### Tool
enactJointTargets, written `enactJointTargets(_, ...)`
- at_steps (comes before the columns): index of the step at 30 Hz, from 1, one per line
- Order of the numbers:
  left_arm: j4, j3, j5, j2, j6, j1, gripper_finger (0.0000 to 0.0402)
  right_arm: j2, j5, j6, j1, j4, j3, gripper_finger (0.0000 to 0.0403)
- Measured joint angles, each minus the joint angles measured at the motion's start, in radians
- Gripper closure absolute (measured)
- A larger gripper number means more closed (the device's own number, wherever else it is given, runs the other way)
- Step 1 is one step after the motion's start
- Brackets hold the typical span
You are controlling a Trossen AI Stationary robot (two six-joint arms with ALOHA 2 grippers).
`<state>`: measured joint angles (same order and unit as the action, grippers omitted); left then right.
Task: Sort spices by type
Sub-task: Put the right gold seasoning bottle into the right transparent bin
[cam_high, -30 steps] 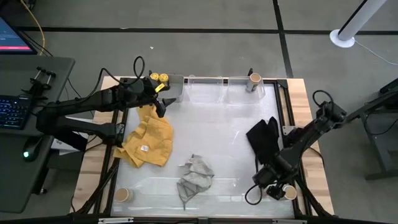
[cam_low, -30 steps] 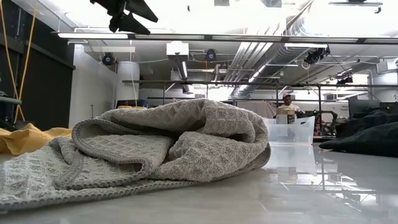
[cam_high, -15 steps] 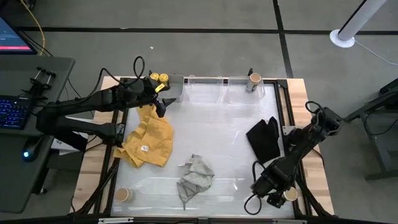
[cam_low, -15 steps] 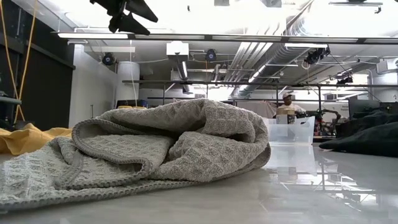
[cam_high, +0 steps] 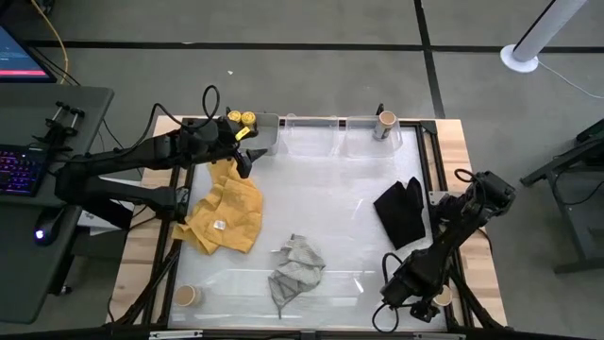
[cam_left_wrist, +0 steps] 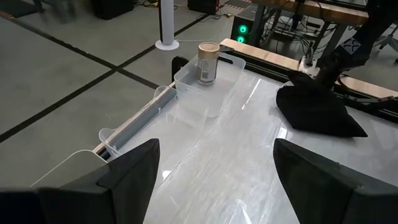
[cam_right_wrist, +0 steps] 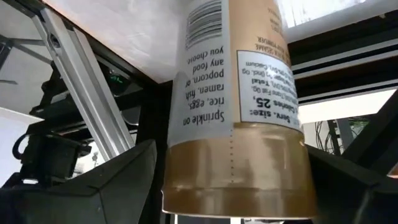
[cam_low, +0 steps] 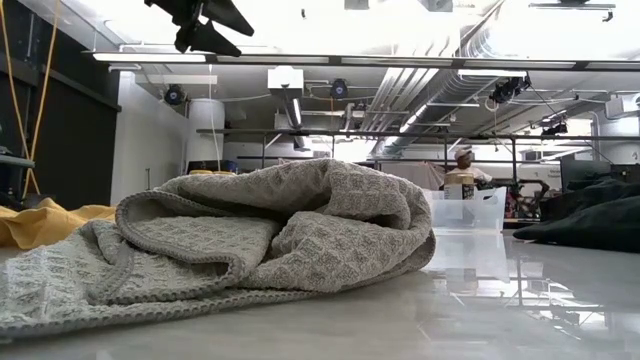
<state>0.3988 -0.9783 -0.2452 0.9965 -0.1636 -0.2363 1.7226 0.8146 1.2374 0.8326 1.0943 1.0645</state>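
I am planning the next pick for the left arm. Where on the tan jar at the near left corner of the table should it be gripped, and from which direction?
Probably from straight above. The tan jar stands upright, pale top up. Close the fingers across its round wall just under the top. Nothing touches it; the yellow cloth and grey cloth lie apart.

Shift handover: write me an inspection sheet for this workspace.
Surface: glossy white table.
Job's things: two yellow-topped jars far left; tan jar in clear bin; tan jar near left; tan jar between right gripper's fingers.
Clutter: yellow cloth, grey cloth, black cloth.
Grippers: left gripper open, empty.
Cables: on both arms.
Surroundings: keyboard.
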Motion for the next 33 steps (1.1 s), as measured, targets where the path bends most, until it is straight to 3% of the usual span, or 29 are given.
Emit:
enactJointTargets(4, 0.0, 0.0, -0.003, 0.0, 0.0, 0.0, 0.0102, 0.0, 0.001, -0.008, 0.0, 0.001, 0.0, 0.0078)
enactJointTargets(8, 0.0, 0.0, -0.004, 0.0, 0.0, 0.0, 0.0102, 0.0, 0.001, -0.014, -0.001, 0.004, 0.0, 0.0132)
enactJointTargets(12, 0.0, 0.0, -0.004, 0.0, 0.0, 0.0, 0.0102, -0.019, -0.009, -0.056, -0.005, 0.039, 0.007, 0.0133)
enactJointTargets(18, -0.001, 0.0, -0.029, 0.0, 0.0, 0.0, 0.0102, -0.121, -0.068, -0.22, -0.085, 0.303, 0.122, 0.0133)
enactJointTargets(24, -0.001, 0.0, -0.031, 0.0, 0.001, 0.0, 0.0102, -0.231, -0.26, -0.317, -0.363, 0.457, 0.309, 0.0133)
enactJointTargets(33, -0.001, 0.0, -0.031, 0.0, 0.001, 0.0, 0.0102, -0.238, -0.701, -0.623, -1.03, 0.476, 0.54, 0.0133)
